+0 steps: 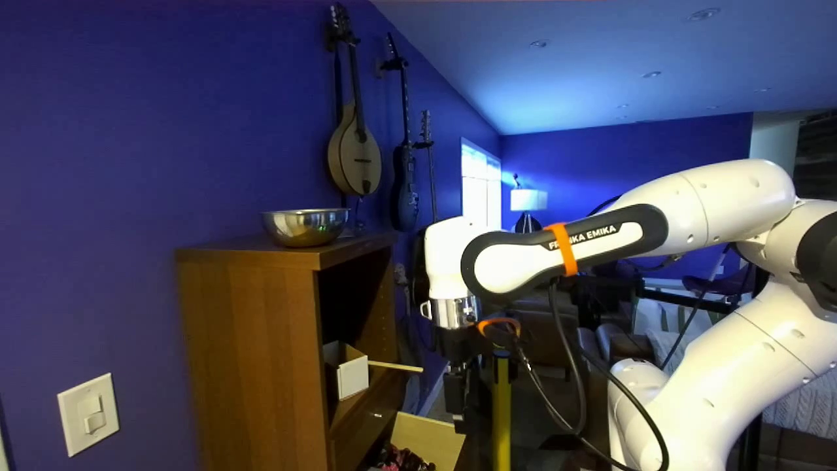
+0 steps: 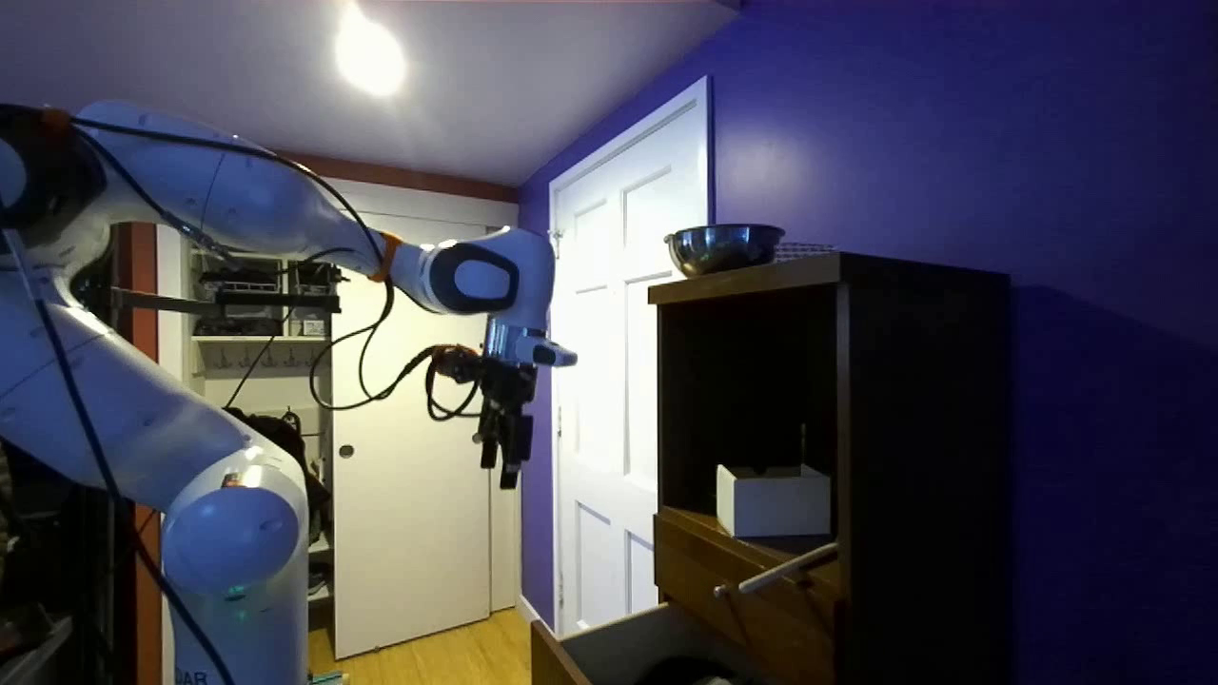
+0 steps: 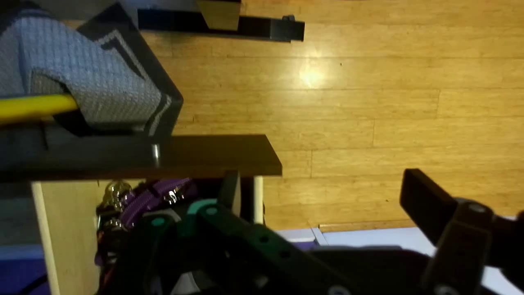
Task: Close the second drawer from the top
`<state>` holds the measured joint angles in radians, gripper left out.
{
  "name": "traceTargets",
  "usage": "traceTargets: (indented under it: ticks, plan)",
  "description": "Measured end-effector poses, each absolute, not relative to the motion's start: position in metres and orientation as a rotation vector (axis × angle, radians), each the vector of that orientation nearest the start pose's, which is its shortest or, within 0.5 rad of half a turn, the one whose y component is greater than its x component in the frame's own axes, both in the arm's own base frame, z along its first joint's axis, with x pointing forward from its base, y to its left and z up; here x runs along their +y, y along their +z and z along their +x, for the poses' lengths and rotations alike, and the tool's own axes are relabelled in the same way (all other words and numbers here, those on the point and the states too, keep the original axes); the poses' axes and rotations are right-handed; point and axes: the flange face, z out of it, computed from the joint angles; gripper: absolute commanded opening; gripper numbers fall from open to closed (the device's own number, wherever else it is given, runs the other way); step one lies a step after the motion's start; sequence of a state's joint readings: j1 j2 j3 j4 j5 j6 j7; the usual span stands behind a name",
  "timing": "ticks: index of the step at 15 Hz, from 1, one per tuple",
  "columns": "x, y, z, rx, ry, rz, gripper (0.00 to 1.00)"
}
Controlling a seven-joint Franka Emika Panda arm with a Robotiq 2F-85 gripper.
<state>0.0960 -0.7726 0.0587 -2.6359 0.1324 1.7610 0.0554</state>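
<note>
The second drawer is pulled out below the closed top drawer of the brown cabinet [image 1: 255,340]. Its tan box shows low in an exterior view [image 1: 431,439], and its brown front edge shows in an exterior view [image 2: 552,656]. In the wrist view the drawer front [image 3: 217,155] carries a small metal knob, and purple straps and dark items lie inside. My gripper [image 2: 500,472] points down, above the drawer's level. In the wrist view my gripper [image 3: 323,182] is open and empty, one finger seen over the drawer's end, the other over floor beyond it.
The top drawer [image 2: 752,588] is shut. A white box [image 2: 773,502] and a protruding stick [image 2: 788,568] are in the shelf recess above it. A metal bowl [image 1: 306,227] stands on the cabinet. A yellow post [image 1: 501,418] stands near the gripper.
</note>
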Motion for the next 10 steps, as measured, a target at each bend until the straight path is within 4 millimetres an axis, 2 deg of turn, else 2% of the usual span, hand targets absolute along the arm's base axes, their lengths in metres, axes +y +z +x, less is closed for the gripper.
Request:
traceTargets:
  ticks: [3,4,7,8,10]
  plan:
    - [0.007,0.407,0.284,-0.019,0.347,-3.024,1.0]
    - [-0.01,0.393,0.279,-0.012,0.39,-3.004,1.0]
    - [-0.061,0.368,0.278,0.038,0.482,-2.924,1.0]
    - [-0.068,0.361,0.278,0.054,0.507,-2.906,1.0]
    - [-0.067,0.363,0.282,0.045,0.507,-2.912,1.0]
